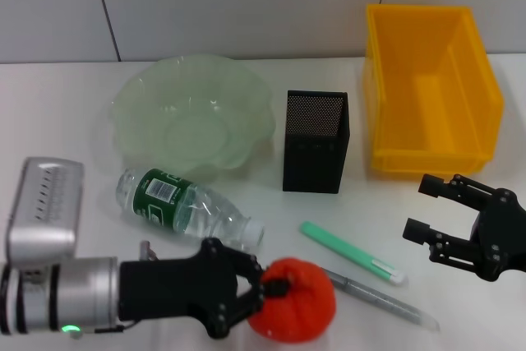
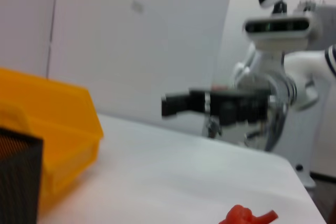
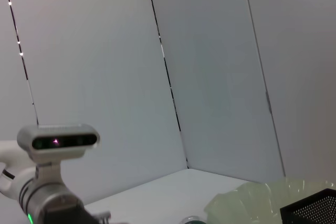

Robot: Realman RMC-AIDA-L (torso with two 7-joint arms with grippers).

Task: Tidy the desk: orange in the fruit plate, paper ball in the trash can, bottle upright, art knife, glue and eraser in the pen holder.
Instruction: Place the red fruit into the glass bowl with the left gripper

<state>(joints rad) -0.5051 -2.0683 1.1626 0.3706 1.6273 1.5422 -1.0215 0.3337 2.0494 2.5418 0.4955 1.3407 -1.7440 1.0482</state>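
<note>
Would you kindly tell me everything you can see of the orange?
The orange is a red-orange round fruit with puckered, wrinkled skin, held above the white table at its near edge. The left hand reaches in from the side, its black fingers closed on the fruit. The bottle lies just behind, and a grey pen lies beside it. The left wrist view shows only a red sliver of it.

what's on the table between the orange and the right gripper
In the head view, a green art knife and a clear pen-like stick lie between the orange and the right gripper.
</note>
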